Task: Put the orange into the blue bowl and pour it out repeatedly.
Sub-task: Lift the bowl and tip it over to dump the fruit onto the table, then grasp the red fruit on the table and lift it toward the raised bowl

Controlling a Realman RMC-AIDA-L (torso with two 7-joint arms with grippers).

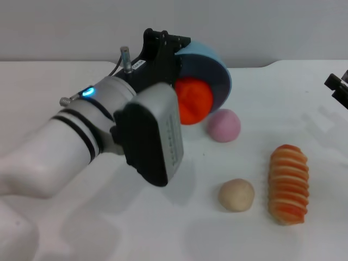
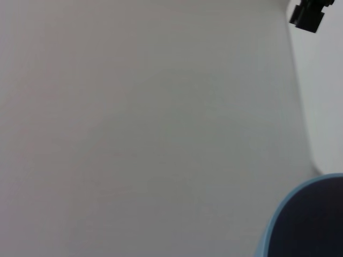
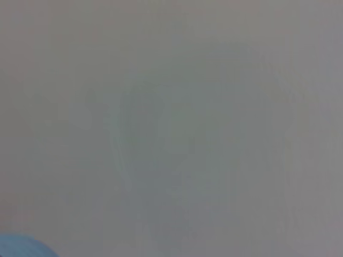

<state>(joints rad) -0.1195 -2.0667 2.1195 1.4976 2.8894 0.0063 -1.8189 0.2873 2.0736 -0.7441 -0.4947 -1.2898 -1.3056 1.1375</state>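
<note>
The blue bowl [image 1: 222, 69] is lifted and tipped on its side, its mouth facing the table's front right. My left gripper [image 1: 175, 53] grips its rim at the top left. The bowl's rim also shows in the left wrist view [image 2: 308, 225]. The orange [image 1: 193, 101] lies in the bowl's mouth at its lower edge, partly hidden behind my left wrist. My right gripper [image 1: 339, 87] is parked at the far right edge of the head view, away from the bowl. It also shows far off in the left wrist view [image 2: 308, 16].
A pink ball [image 1: 223, 125] lies on the white table [image 1: 81, 228] just right of the orange. A beige ball [image 1: 236, 194] and an orange-and-cream striped loaf [image 1: 289, 183] lie nearer the front right. My left forearm covers the left middle.
</note>
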